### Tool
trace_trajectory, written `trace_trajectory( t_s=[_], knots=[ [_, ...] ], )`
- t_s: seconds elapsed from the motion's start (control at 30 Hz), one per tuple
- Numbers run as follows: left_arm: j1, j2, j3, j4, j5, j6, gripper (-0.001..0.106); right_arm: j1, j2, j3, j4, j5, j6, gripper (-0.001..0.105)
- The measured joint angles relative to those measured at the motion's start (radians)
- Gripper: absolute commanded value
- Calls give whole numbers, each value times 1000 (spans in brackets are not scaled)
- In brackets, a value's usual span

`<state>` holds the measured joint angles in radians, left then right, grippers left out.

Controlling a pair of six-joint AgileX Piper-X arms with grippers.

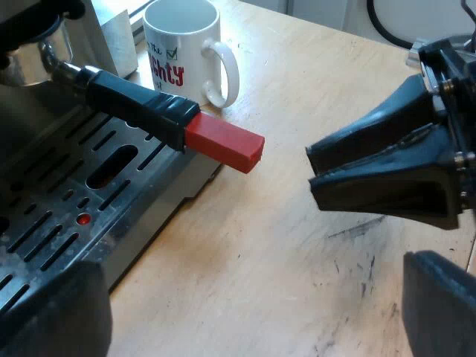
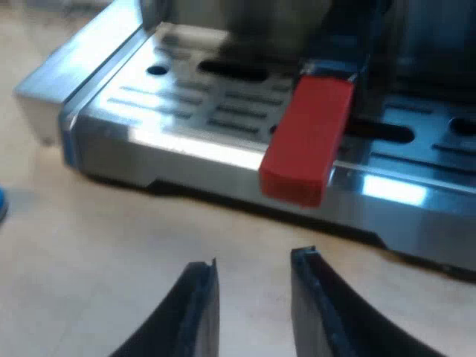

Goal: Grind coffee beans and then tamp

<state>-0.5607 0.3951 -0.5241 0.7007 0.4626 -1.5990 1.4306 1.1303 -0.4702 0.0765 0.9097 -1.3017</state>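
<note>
The espresso machine (image 1: 44, 186) is the largest thing here. The left wrist view looks down on its slotted metal drip tray (image 1: 67, 223), and the right wrist view meets that tray (image 2: 223, 149) low and nearly level, at its shiny front edge. Under it lies the pale wooden table (image 1: 268, 245), scuffed with dark marks.

In the left wrist view the right gripper (image 1: 316, 167) is a black wedge over the table. Its tips point at the holder's red end and are near it, with bare wood between them. Its own view settles its fingers (image 2: 197, 305): they are parted, with wood showing in the gap and nothing held. The red end (image 2: 309, 141) is ahead and clear of them.

The left gripper (image 1: 256, 275) has its fingers spread wide. One is over the tray's corner and the other over the table, and they grasp nothing.

The mug (image 1: 186, 52), white with red lettering, stands upright on the table just beside the machine, beyond the handle.

The holder (image 1: 56, 63) is locked into the machine's front. Its dark handle (image 1: 134, 100) reaches out above the tray, and its red end (image 1: 223, 141) overhangs the wood.

The right wrist view also catches a blue sliver (image 2: 1, 204) on the table, off the tray's corner. I cannot tell what it is.
</note>
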Motion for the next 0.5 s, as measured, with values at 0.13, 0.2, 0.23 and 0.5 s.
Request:
trace_trajectory(
  t_s=[0.13, 0.2, 0.23, 0.5],
  knots=[
    [0, 0, 0, 0, 8, 0, 80, 0, 44, 0, -66, 81, 0, 27],
    [0, 0, 0, 0, 17, 0, 80, 0, 65, 0, -96, 97, 0, 27],
    [0, 0, 0, 0, 17, 0, 80, 0, 71, 0, -99, 99, 0, 27],
    [0, 0, 0, 0, 21, 0, 80, 0, 106, 0, -119, 130, 0, 27]
  ],
)
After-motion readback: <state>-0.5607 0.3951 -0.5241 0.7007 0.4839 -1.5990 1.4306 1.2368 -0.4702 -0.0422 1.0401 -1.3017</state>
